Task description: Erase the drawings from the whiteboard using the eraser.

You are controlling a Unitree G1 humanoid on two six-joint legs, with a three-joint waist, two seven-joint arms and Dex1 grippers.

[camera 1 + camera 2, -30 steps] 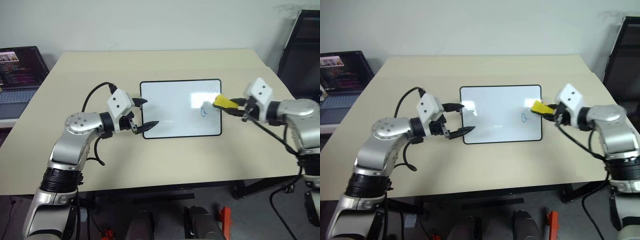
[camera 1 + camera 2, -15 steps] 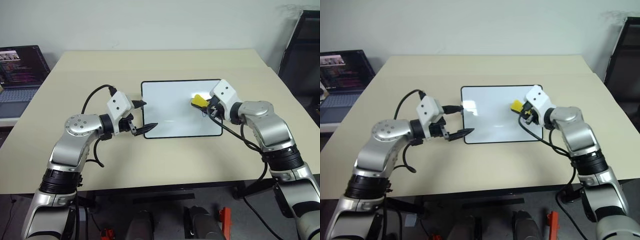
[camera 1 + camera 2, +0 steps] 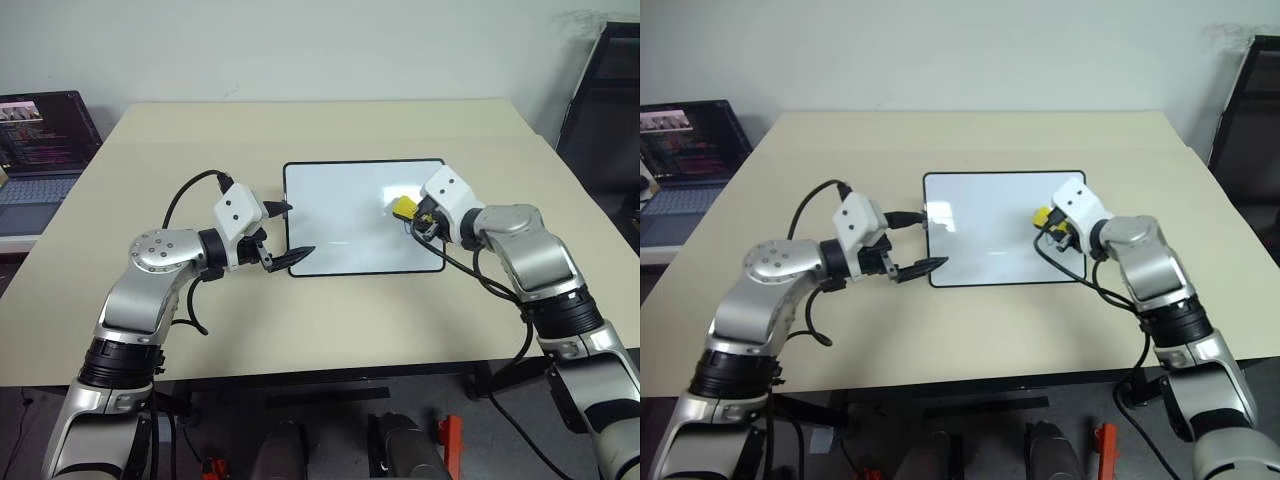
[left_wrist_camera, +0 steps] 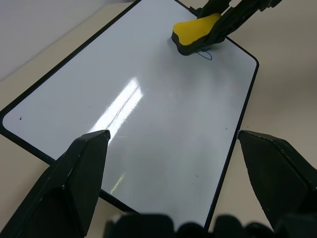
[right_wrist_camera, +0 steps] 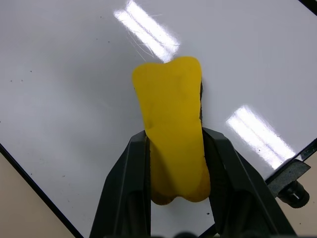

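The whiteboard (image 3: 345, 215) lies flat in the middle of the table. My right gripper (image 3: 414, 212) is shut on the yellow eraser (image 3: 403, 206) and presses it onto the board's right part. In the right wrist view the eraser (image 5: 173, 124) sits squeezed between the two black fingers (image 5: 129, 178). A small blue drawing (image 4: 205, 53) peeks out from under the eraser (image 4: 195, 30); the rest of it is hidden. My left gripper (image 3: 290, 232) is open and hovers above the table by the board's left edge.
An open laptop (image 3: 40, 140) stands off the table's left side. A black frame (image 3: 605, 100) stands at the far right. The beige table (image 3: 330, 320) has bare room in front of and behind the board.
My right gripper has carried the eraser left and down from the board's right edge onto the blue scribble, tilting downward. The left arm has stayed still.
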